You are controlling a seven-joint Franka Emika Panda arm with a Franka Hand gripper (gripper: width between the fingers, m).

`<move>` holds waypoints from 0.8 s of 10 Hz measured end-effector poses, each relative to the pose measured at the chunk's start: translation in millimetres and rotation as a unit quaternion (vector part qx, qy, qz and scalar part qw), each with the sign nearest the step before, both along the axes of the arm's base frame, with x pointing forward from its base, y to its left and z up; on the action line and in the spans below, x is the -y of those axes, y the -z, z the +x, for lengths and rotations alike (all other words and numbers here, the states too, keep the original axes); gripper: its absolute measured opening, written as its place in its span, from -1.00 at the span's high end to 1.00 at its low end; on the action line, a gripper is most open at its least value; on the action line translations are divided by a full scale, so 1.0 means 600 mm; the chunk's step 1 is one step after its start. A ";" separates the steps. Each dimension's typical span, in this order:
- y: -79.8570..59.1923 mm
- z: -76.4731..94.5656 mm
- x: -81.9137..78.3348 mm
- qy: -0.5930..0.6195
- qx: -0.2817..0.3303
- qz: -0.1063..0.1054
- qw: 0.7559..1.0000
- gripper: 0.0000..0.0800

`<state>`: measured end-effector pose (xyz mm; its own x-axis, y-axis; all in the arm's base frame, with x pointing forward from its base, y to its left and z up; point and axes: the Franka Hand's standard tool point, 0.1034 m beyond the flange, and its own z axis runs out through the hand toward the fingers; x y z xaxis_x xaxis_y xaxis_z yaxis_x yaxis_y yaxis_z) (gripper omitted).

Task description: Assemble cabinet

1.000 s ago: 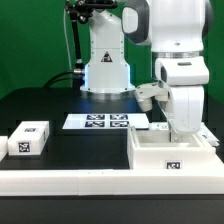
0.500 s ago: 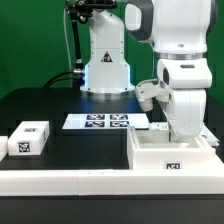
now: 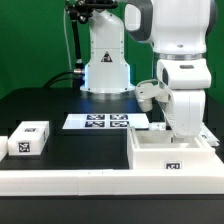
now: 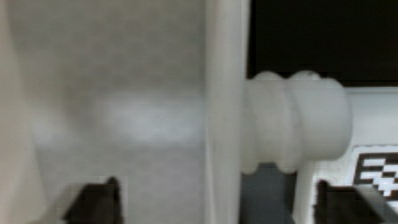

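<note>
"Where's the large white boxy cabinet shell [image 3: 176, 158]?"

"On the black table [image 3: 45, 105], at the exterior view's right, just behind the long low white rail [image 3: 80, 182]. One small white tagged drawer block [image 3: 30, 138] sits well apart from it, at that view's left."

"And the robot's gripper [image 3: 179, 128]?"

"Low at the shell's rear wall. Its dark fingertips [image 4: 98, 203] are spread wide either side of a white panel, gripping nothing."

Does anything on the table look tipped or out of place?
Nothing stands out: the cabinet sits level, the small tagged block at the exterior view's left rests upright, and the marker board lies flat.
</note>
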<state>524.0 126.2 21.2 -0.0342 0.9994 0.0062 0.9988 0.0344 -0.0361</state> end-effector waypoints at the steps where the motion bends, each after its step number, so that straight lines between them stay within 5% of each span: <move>1: 0.000 0.000 0.000 0.000 0.000 0.000 1.000 -0.60; 6: -0.001 0.000 0.002 0.000 -0.001 -0.001 1.000 -0.62; 8: -0.052 -0.004 0.008 0.001 0.008 -0.011 1.000 -0.62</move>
<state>521.9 121.2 52.3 -0.0330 0.9993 -0.0171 0.9992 0.0326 -0.0213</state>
